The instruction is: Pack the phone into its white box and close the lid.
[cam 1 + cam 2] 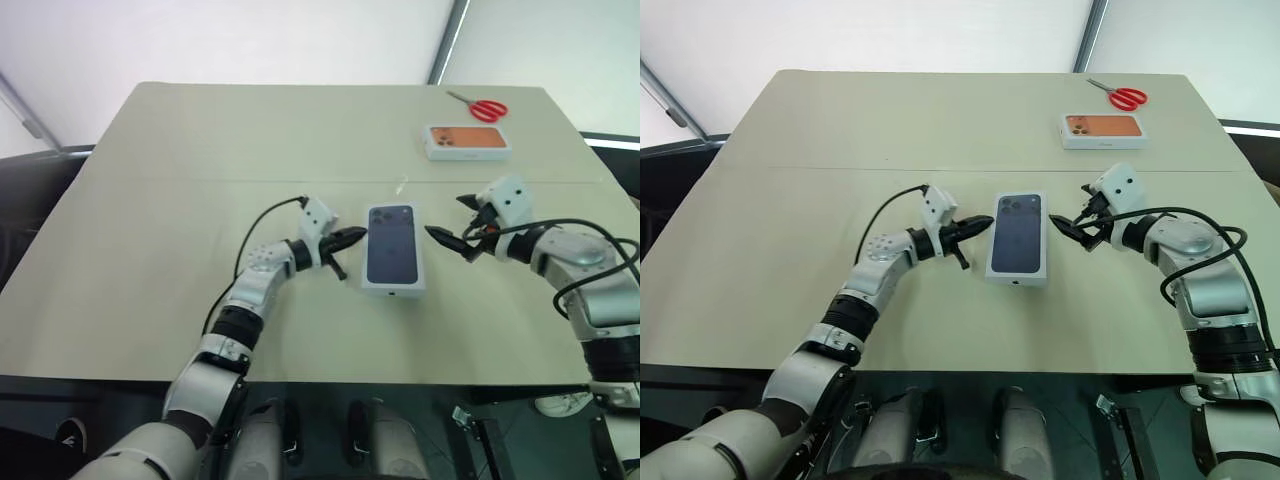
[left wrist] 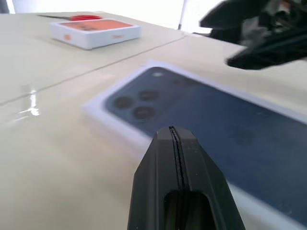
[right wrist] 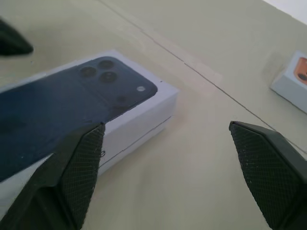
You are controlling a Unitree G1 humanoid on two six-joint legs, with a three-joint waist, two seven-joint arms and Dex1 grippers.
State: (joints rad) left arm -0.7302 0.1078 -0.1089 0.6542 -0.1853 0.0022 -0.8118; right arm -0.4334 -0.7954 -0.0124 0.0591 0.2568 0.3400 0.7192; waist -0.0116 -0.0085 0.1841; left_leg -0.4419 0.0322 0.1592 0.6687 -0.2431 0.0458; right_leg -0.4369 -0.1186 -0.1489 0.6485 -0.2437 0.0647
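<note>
The lid (image 1: 392, 245), white with a dark blue phone picture on top, sits closed on the white box (image 3: 139, 127) at the middle of the table. The phone itself is hidden. My left gripper (image 1: 358, 237) is shut with nothing in it. It points level at the box's left long side, its tip just short of the edge. My right gripper (image 1: 450, 220) stands open and empty a little off the box's right side, pointing toward it. In the left wrist view the shut fingers (image 2: 175, 143) rise in front of the lid.
A white box with an orange phone picture (image 1: 467, 142) lies at the far right of the table, with red scissors (image 1: 482, 107) just behind it. A seam crosses the beige table (image 1: 180, 210) beyond the box.
</note>
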